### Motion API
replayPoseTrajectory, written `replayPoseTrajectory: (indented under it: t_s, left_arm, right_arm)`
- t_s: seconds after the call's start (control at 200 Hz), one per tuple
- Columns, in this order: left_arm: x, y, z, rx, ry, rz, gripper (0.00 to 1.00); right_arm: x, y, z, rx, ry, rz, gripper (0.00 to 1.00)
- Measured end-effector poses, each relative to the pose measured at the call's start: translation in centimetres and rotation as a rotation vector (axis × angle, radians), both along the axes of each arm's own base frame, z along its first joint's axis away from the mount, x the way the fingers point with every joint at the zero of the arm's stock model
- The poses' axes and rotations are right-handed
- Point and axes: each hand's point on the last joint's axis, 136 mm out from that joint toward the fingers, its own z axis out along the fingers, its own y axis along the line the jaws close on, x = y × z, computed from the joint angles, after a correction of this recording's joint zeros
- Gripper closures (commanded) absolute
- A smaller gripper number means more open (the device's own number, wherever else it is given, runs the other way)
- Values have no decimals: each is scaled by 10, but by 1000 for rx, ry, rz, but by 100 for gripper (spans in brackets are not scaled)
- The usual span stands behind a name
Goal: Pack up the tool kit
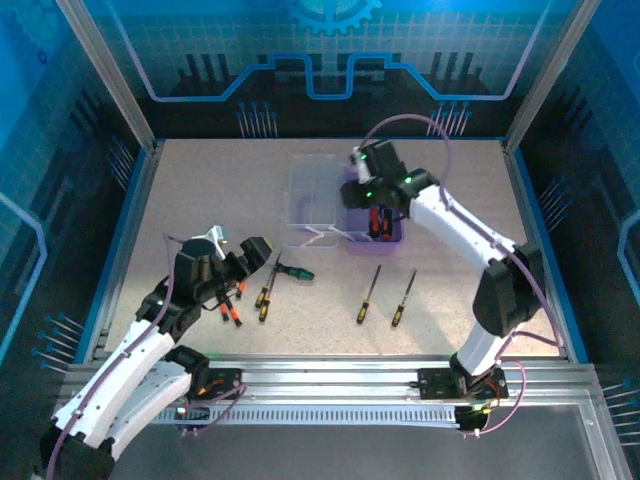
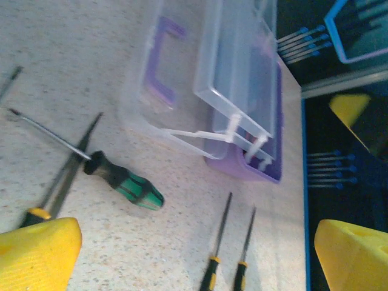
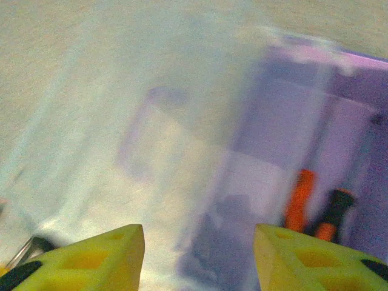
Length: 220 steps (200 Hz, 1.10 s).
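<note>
Right gripper (image 3: 199, 233), released and empty, hovers over the open purple case (image 3: 339, 139), upper right of frame. Left gripper (image 2: 199, 236) likewise released; green-handled screwdriver (image 2: 130, 187) lies lower left.

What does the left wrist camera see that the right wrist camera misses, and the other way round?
Left wrist camera: a green-handled screwdriver and yellow-black screwdrivers lying loose on the table. Right wrist camera: orange-handled screwdrivers already inside the purple case. Both: that purple case and its open clear lid with the purple handle.
</note>
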Motion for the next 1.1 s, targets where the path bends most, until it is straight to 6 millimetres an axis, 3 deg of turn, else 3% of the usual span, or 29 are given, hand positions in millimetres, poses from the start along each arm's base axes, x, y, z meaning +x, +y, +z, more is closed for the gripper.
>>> replayPoseTrajectory:
  t_s: [0.075, 0.19, 0.27, 0.325, 0.5, 0.635, 0.905, 1.1]
  left_arm:
    - [-5, 8, -6, 12, 14, 39, 1]
    - [-14, 20, -16, 23, 31, 90, 1]
    - [-20, 27, -24, 25, 48, 123, 1]
    - [-24, 32, -29, 26, 61, 147, 1]
    - [-31, 43, -33, 24, 66, 200, 1]
    - [-34, 44, -34, 16, 72, 209, 1]
    - [-37, 45, -38, 23, 88, 210, 0]
    - [-37, 46, -38, 24, 86, 211, 1]
  right_arm:
    - [-37, 38, -3, -29, -37, 146, 43]
    - [-93, 84, -32, -92, -46, 358, 41]
    - [-121, 105, -56, -145, -28, 467, 41]
    - [-129, 118, -72, -177, -14, 515, 41]
    - [-125, 143, -129, -288, 45, 578, 41]
    - [-117, 152, -160, -346, 73, 599, 40]
    - [-109, 163, -186, -389, 98, 625, 46]
    - [-110, 164, -187, -383, 104, 627, 54]
